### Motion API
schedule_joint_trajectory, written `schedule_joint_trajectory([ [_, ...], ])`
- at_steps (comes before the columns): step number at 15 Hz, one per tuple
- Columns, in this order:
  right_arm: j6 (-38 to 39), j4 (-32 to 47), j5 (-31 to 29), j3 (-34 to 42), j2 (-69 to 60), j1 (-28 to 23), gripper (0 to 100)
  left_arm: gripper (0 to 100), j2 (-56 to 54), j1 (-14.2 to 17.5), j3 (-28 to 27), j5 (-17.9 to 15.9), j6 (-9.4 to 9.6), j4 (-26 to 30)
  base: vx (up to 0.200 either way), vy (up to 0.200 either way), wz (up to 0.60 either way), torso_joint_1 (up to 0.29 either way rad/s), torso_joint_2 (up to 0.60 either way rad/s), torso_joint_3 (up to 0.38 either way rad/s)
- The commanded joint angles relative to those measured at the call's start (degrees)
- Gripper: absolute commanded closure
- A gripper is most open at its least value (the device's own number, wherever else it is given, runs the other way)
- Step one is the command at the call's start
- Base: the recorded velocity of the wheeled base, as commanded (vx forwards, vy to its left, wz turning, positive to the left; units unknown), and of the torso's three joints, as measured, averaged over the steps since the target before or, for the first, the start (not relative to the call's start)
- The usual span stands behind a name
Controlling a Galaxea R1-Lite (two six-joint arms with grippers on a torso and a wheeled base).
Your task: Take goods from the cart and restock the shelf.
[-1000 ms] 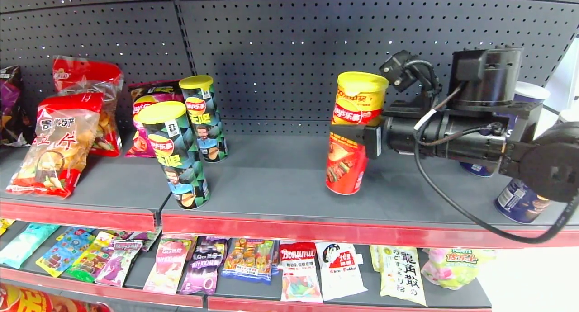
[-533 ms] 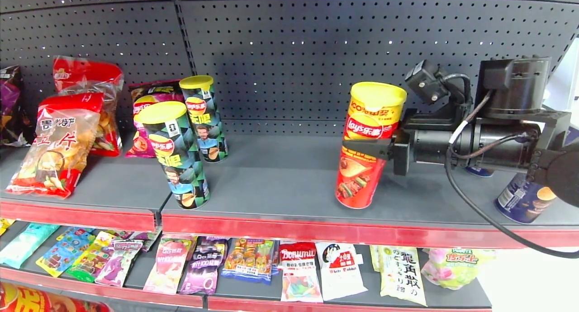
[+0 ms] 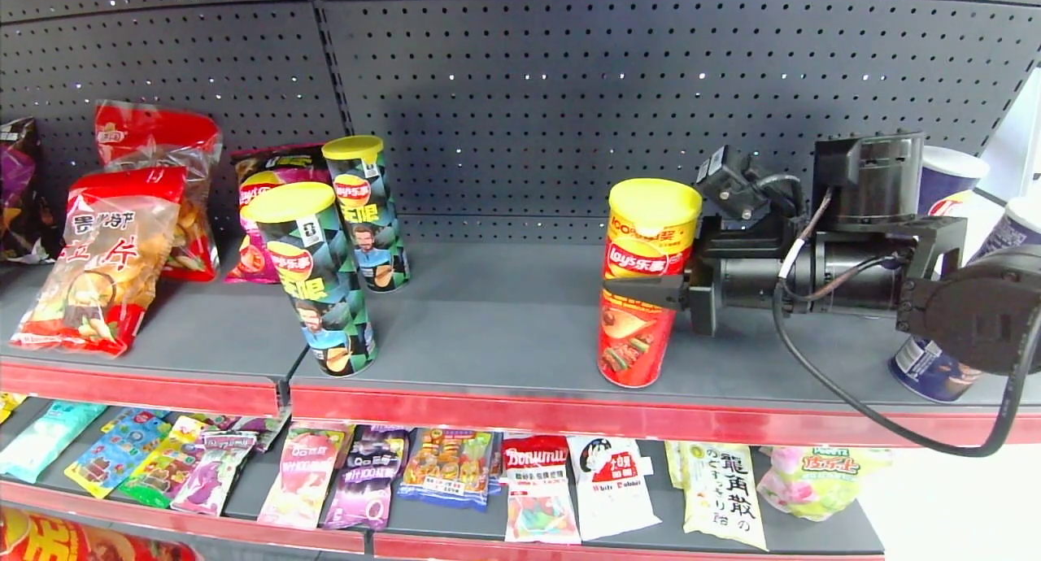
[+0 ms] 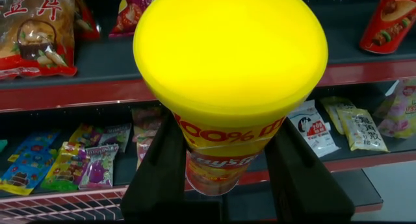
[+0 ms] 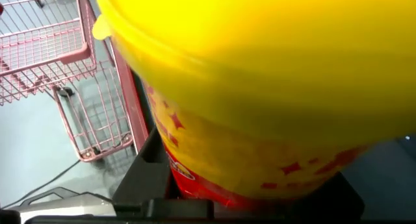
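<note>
Lowered over the past second, the right gripper [image 3: 651, 289] is clamped side-on around the middle of the yellow-lidded red can [image 3: 637, 345], keeping it upright so it can stand like its neighbours. Its base sits at, or perhaps just above, the shelf [image 3: 504, 325] near the front lip, between the green cans [image 3: 321, 284] and the blue cans [image 3: 923, 368]. Meanwhile the left gripper [image 4: 227, 175] grips a second can [image 4: 231, 62] below its lid, waiting out in front of the shelves, presumably next.

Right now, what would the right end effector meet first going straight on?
Holding the red can, the right end effector would likely meet the front green can first; depth unclear.
</note>
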Motion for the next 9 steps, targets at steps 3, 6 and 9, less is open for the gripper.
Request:
schedule_joint_trajectory([
  [3, 0.09, -0.01, 0.07, 0.64, 0.61, 0.13, 100, 100, 0.06, 0.01, 0.02, 0.00, 0.02, 0.02, 0.000, 0.000, 0.00, 0.000, 0.00, 0.000],
  [6, 0.36, -0.01, 0.07, 1.26, 0.52, 0.13, 100, 100, 0.06, 0.01, 0.02, 0.00, 0.02, 0.02, 0.000, 0.000, 0.00, 0.000, 0.00, 0.000],
  [9, 0.53, -0.01, -0.11, 1.43, 0.52, -0.05, 100, 100, 0.06, 0.01, 0.02, 0.00, 0.02, 0.02, 0.000, 0.000, 0.00, 0.000, 0.00, 0.000],
])
